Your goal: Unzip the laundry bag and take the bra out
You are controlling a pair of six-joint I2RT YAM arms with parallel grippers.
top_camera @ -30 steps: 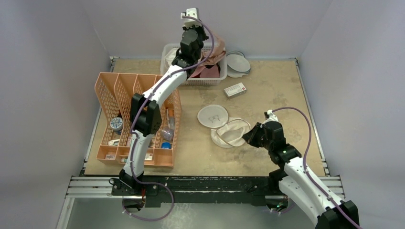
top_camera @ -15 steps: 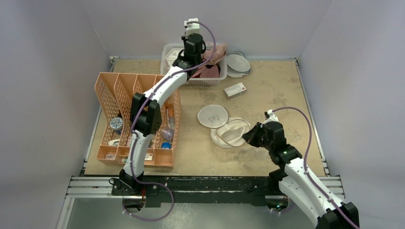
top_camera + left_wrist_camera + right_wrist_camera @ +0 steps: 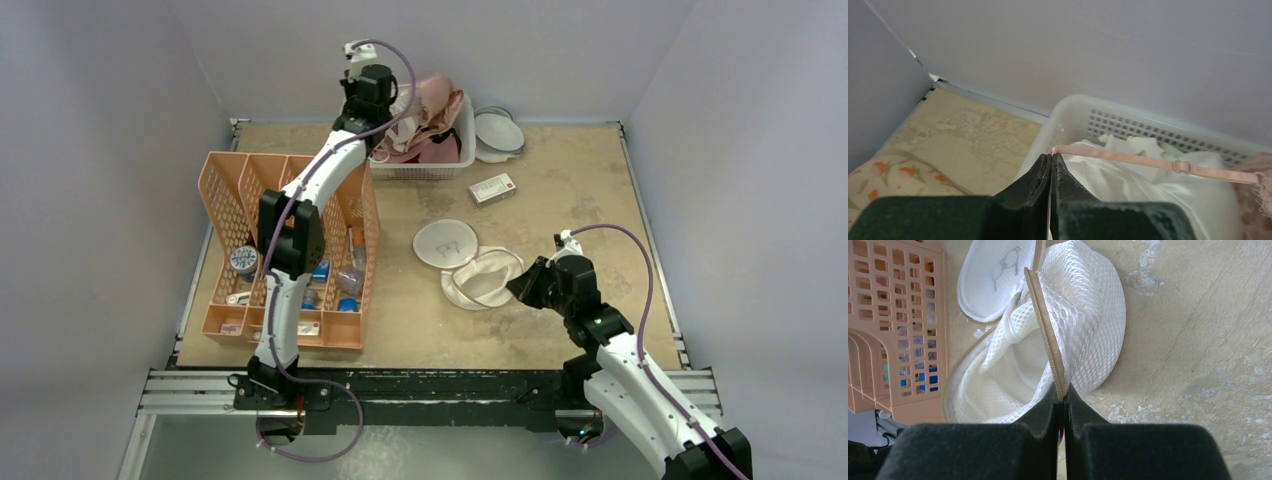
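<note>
Left end effector (image 3: 1051, 160) has swung left, dragging the bra (image 3: 1148, 162).

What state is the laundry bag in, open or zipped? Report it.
Open. The laundry bag gapes: its flat lid lies flipped aside, the mesh bowl's interior showing.

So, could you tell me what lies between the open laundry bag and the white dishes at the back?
Only a small red-and-white box lies there, on the table, seen in the top view.
</note>
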